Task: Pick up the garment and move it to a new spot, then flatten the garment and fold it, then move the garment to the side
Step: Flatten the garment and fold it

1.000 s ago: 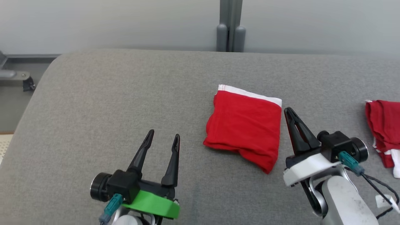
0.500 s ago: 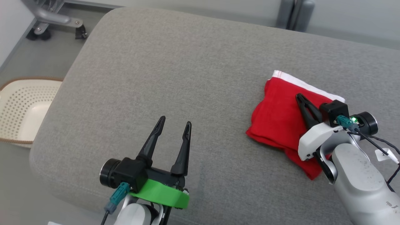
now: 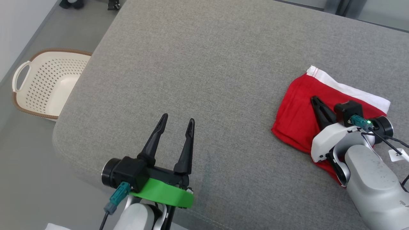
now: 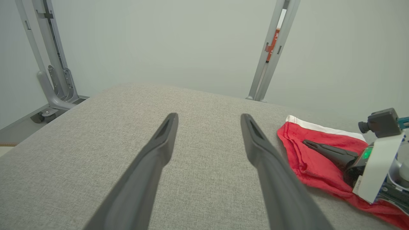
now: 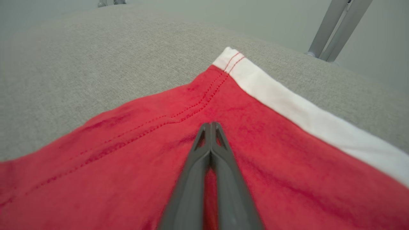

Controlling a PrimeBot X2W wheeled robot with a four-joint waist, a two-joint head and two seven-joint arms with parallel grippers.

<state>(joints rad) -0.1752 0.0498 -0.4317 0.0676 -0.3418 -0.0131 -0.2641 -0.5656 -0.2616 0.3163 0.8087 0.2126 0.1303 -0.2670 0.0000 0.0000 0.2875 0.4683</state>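
A folded red garment (image 3: 297,111) with a white band along its far edge lies on the grey padded surface (image 3: 207,64), at the right of the head view. My right gripper (image 3: 314,99) is shut, its long fingers lying over the garment's middle and pointing toward the white band; no cloth is between them. In the right wrist view the shut right gripper (image 5: 211,125) sits just over the red garment (image 5: 127,153). My left gripper (image 3: 178,118) stands open over bare grey surface, well left of the garment. The left wrist view has the left gripper (image 4: 208,116) open and the garment (image 4: 306,163) at the right.
A cream perforated laundry basket (image 3: 48,83) stands on the floor beyond the surface's left edge. Grey metal frame posts (image 4: 271,48) rise behind the surface, and a curved frame leg (image 4: 51,89) stands at the far left. Bare grey surface lies between the two grippers.
The head camera has swung left and down, bringing the basket into view and losing a second red cloth at the right. My shut right gripper went from beside the garment's right edge to over it.
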